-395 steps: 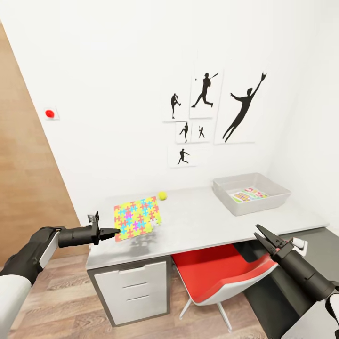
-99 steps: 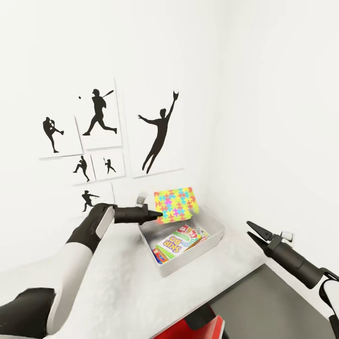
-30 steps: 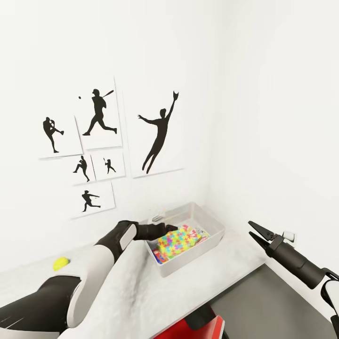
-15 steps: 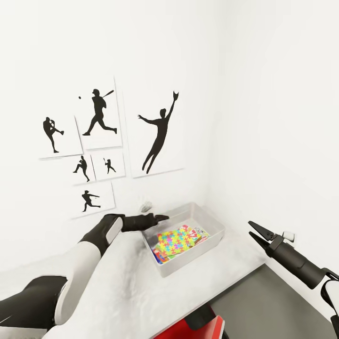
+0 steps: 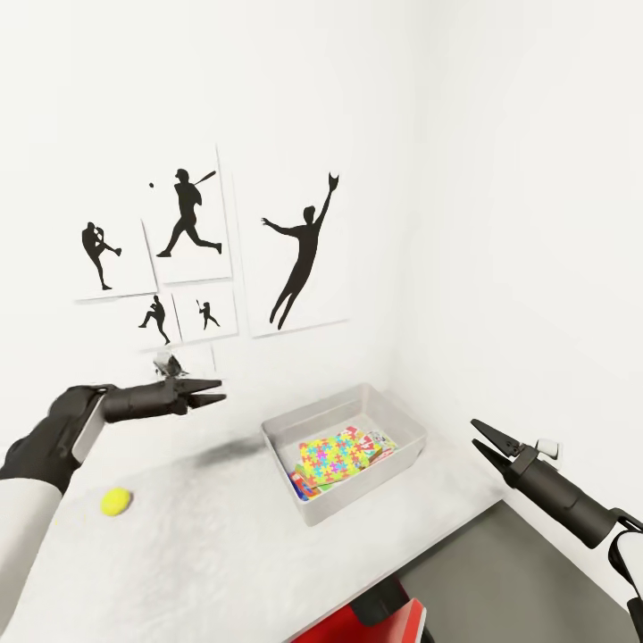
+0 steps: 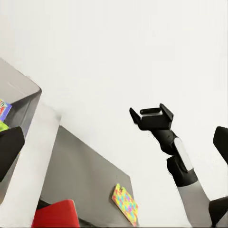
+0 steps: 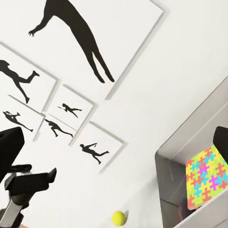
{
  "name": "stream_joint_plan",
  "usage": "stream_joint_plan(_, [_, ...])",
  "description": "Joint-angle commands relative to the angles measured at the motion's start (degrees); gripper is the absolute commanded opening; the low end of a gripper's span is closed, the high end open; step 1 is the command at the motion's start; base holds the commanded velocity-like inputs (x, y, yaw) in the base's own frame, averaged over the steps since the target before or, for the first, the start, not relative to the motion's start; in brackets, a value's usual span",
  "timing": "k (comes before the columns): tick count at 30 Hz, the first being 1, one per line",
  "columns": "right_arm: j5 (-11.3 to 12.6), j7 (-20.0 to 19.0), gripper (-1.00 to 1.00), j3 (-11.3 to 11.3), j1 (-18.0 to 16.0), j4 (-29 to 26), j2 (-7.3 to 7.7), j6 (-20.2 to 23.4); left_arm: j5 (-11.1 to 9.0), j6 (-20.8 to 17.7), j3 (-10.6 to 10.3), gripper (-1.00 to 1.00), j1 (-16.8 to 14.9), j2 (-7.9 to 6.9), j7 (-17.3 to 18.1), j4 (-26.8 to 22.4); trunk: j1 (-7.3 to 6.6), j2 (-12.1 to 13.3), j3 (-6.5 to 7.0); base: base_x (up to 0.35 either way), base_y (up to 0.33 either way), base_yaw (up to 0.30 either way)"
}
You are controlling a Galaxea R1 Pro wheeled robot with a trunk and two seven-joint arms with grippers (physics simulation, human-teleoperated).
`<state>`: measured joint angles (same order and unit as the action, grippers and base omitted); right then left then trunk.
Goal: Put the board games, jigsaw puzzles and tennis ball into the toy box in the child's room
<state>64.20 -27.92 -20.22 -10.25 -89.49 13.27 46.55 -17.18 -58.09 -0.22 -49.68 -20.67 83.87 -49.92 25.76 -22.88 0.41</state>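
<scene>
The grey toy box [image 5: 357, 502] stands on the white table [image 5: 223, 563] near the room's corner. A jigsaw puzzle [image 5: 335, 455] lies flat in it on top of cartoon-printed board games [image 5: 373, 441]. The puzzle [image 7: 206, 175] and box wall [image 7: 170, 192] also show in the right wrist view. The tennis ball [image 5: 115, 501] rests on the table left of the box. My left gripper [image 5: 212, 391] hovers open and empty above the table, between ball and box. My right gripper [image 5: 480, 434] hangs open and empty off the table's right end. Another jigsaw puzzle [image 6: 125, 203] lies on a dark grey surface below the table.
Framed black silhouette prints [image 5: 187, 214] hang on the wall behind the table. A red chair [image 5: 393, 621] sits under the table's front edge. The dark grey lower unit [image 5: 500, 572] adjoins the table on the right.
My left gripper has let go of the jigsaw puzzle, which stays in the toy box, and has drawn back to the left. The tennis ball shows again. The right arm has not moved.
</scene>
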Motion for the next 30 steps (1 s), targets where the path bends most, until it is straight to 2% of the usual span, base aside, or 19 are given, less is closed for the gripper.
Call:
stream_joint_plan(1, [0.07, -0.12, 1.00, -0.08, -0.03, 0.01, -0.04, 0.37, 0.00, -0.28, 0.07, 1.00, 2.22, -2.08, 3.36, -0.26, 0.02, -0.04, -0.02, 0.000, 0.000, 0.000])
stream_joint_plan(2, [0.06, -0.12, 1.00, -0.08, -0.03, 0.01, -0.04, 0.34, -0.07, 0.45, 0.20, 1.00, 4.42, -3.93, 5.48, -0.42, 0.02, -0.04, -0.02, 0.000, 0.000, 0.000])
stream_joint_plan(5, [0.05, -0.07, 1.00, -0.08, -0.03, 0.01, -0.06, 0.31, -0.31, 2.77, 1.65, 1.00, 8.08, -6.79, 6.13, -0.64, 0.02, -0.04, -0.02, 0.000, 0.000, 0.000])
stream_joint_plan(6, [0.05, -0.06, 1.00, -0.08, -0.03, 0.01, -0.08, 0.31, -0.33, 3.04, 2.22, 1.00, 8.51, -7.08, 6.13, -0.67, 0.02, -0.04, -0.02, 0.000, 0.000, 0.000])
stream_joint_plan(8, [0.05, -0.05, 1.00, -0.08, -0.03, 0.01, -0.12, 0.30, -0.16, 3.73, 4.82, 1.00, 9.51, -7.77, 6.13, -0.70, 0.02, -0.04, -0.02, 0.000, 0.000, 0.000])
stream_joint_plan(11, [0.05, 0.04, 1.00, -0.05, -0.03, 0.01, -0.16, 0.26, -0.13, 4.09, 7.09, 1.00, 10.03, -8.12, 6.13, -0.70, 0.02, -0.04, -0.02, -0.012, 0.005, 0.000])
stream_joint_plan(14, [0.05, 0.15, 1.00, -0.01, -0.03, 0.01, -0.20, 0.23, -0.15, 4.17, 7.67, 1.00, 10.15, -8.20, 6.13, -0.71, 0.02, -0.04, -0.02, -0.117, 0.069, 0.000])
stream_joint_plan(22, [0.05, 0.31, 1.00, 0.01, -0.03, 0.01, -0.33, 0.21, -0.10, 4.34, 8.03, 1.00, 10.21, -8.32, 6.13, -0.71, 0.02, -0.04, -0.02, -0.238, 0.073, 0.011])
stream_joint_plan(30, [0.05, 0.39, 1.00, 0.01, -0.03, 0.01, -0.33, 0.15, -0.13, 4.60, 8.04, 1.00, 10.21, -8.37, 6.13, -0.71, 0.02, -0.04, 0.22, -0.138, 0.006, 0.138])
